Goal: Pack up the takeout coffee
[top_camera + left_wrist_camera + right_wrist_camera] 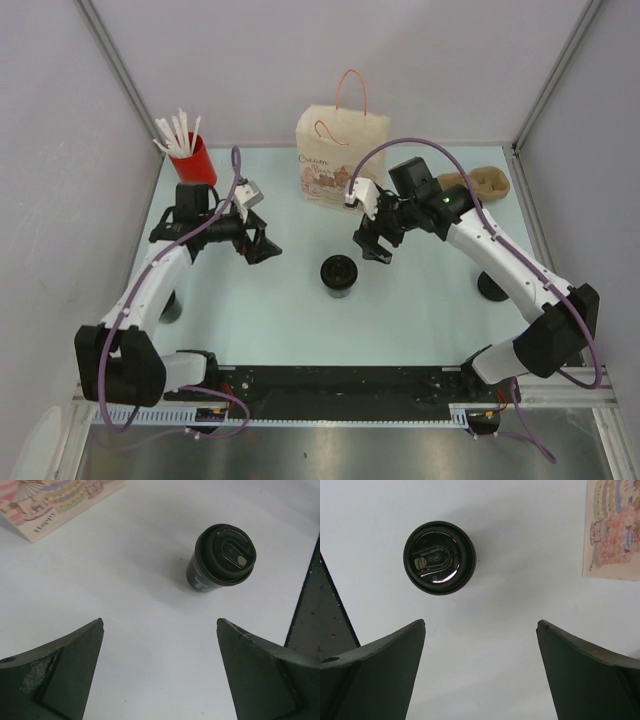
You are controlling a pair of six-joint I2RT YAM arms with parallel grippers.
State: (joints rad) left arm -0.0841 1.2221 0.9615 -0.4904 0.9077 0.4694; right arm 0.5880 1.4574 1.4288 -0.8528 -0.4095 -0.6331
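Centre of top view: takeout coffee [339,275] upright on pale table [280,310], lid on. Left gripper [265,243] left of coffee, right gripper [375,245] just upper right of it, neither touching it. Paper bag [340,160] upper centre, red cup of straws [192,158] upper left, cardboard tray [480,185] upper right.

Left wrist view: fingers [65,670] spread wide, nothing between them. Coffee upper right, bag corner upper left.

Right wrist view: fingers [585,675] spread wide, empty. Coffee upper left, seen lid-on from above. Bag edge upper right.
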